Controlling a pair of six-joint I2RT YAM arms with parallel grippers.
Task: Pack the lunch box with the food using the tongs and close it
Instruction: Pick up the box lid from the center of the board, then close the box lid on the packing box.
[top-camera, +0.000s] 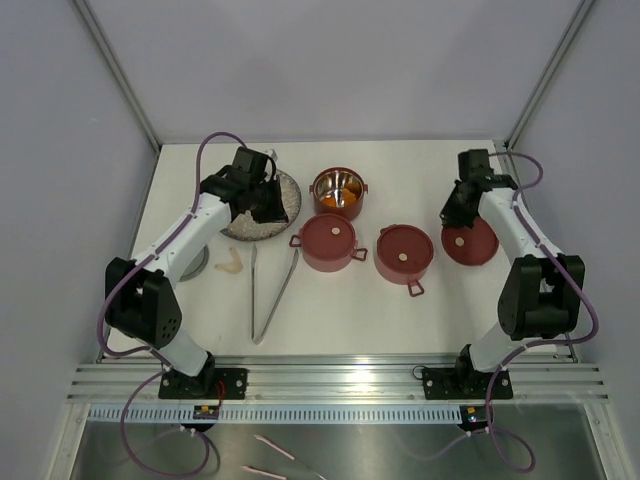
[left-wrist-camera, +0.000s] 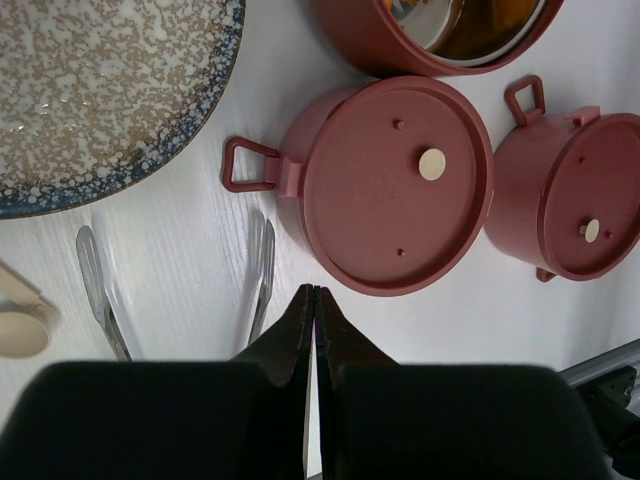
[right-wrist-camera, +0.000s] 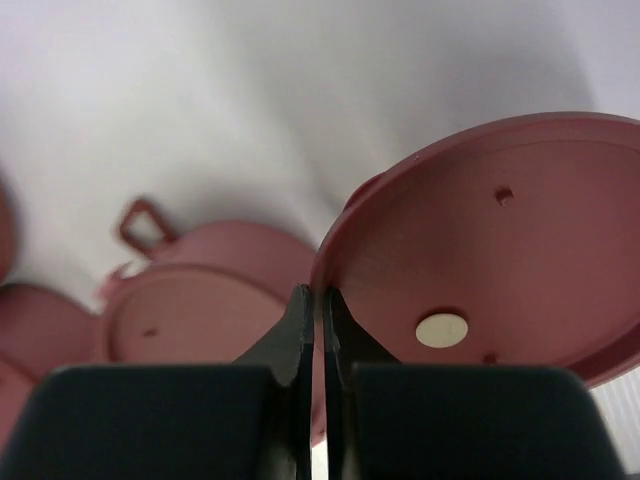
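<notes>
The lunch box stands as separate dark-red tiers. An open tier (top-camera: 338, 190) (left-wrist-camera: 420, 40) shows orange food (left-wrist-camera: 497, 18) against its steel inside. Two lidded tiers (top-camera: 330, 242) (top-camera: 404, 252) sit in front of it, also in the left wrist view (left-wrist-camera: 390, 185) (left-wrist-camera: 580, 200). A loose red lid (top-camera: 470, 243) (right-wrist-camera: 500, 250) is tilted at the right, and my right gripper (top-camera: 455, 215) (right-wrist-camera: 321, 292) is shut on its rim. The tongs (top-camera: 270, 295) (left-wrist-camera: 262, 280) lie flat on the table. My left gripper (top-camera: 265, 200) (left-wrist-camera: 315, 290) hangs shut and empty above the tongs' tips, beside the plate.
A grey speckled plate (top-camera: 288, 200) (left-wrist-camera: 90, 90) lies at the back left under the left arm. A small cream object (top-camera: 230, 266) (left-wrist-camera: 20, 325) rests left of the tongs. One lidded tier (right-wrist-camera: 200, 300) shows behind the right fingers. Walls enclose the table on three sides.
</notes>
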